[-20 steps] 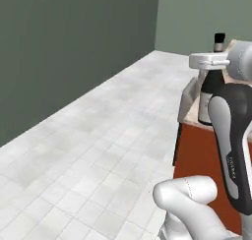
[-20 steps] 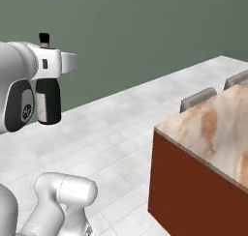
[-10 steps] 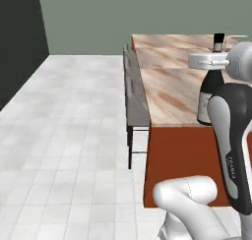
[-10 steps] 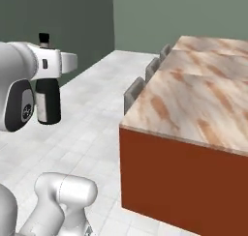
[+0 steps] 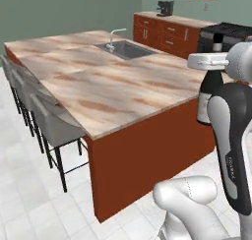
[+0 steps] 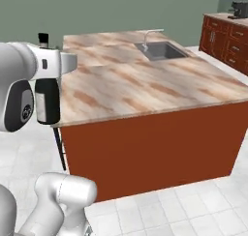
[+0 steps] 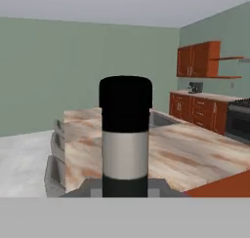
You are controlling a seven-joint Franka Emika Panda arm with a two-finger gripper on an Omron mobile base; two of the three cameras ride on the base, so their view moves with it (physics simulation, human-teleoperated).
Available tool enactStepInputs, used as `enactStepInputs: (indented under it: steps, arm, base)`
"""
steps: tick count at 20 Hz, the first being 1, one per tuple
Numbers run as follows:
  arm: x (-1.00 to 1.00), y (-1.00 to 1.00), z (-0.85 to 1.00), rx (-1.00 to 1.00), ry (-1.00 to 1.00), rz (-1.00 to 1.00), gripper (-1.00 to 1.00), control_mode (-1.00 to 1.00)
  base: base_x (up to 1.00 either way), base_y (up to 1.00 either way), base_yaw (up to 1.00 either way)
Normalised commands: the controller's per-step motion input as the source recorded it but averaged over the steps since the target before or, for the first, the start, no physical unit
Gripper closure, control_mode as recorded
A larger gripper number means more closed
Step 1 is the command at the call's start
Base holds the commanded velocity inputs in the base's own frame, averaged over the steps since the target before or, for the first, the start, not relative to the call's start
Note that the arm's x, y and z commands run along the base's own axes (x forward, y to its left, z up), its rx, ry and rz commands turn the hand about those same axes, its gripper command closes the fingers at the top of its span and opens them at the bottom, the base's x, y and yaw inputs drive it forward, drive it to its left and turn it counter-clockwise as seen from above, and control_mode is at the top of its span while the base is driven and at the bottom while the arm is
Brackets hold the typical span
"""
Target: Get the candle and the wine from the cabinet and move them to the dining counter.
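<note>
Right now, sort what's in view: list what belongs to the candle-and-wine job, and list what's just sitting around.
Belongs to the job:
- wine, upright, held by the claw at its neck
- dining counter, ahead of the base

Just sitting around:
- sink with faucet, set in the counter
- grey stools along the counter's edge
- coffee machine on the far wall counter
- stove

Bright, even rendered light; faint shadows; soft, low-resolution blur
</note>
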Motion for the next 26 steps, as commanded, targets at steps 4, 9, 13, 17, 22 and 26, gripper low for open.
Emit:
enactStepInputs:
  steps: [4,9,13,17,22,26]
  arm:
    - [0.00,0.00,0.00,0.00,0.00,0.00,1.00,1.00]
    - [0.00,0.00,0.00,0.00,0.00,0.00,1.00,1.00]
    - [0.00,0.00,0.00,0.00,0.00,0.00,1.00,1.00]
    - [0.00,0.00,0.00,0.00,0.00,0.00,1.00,1.00]
    - [0.00,0.00,0.00,0.00,0.00,0.00,1.00,1.00]
    - [0.00,0.00,0.00,0.00,0.00,0.00,1.00,1.00]
  base:
    - [0.00,0.35,-0.92]
    - [0.02,0.47,-0.87]
    - [-0.30,0.91,-0.49]
    - [-0.75,1.00,-0.16]
    - [-1.00,0.96,-0.01]
    - [-0.86,0.85,0.03]
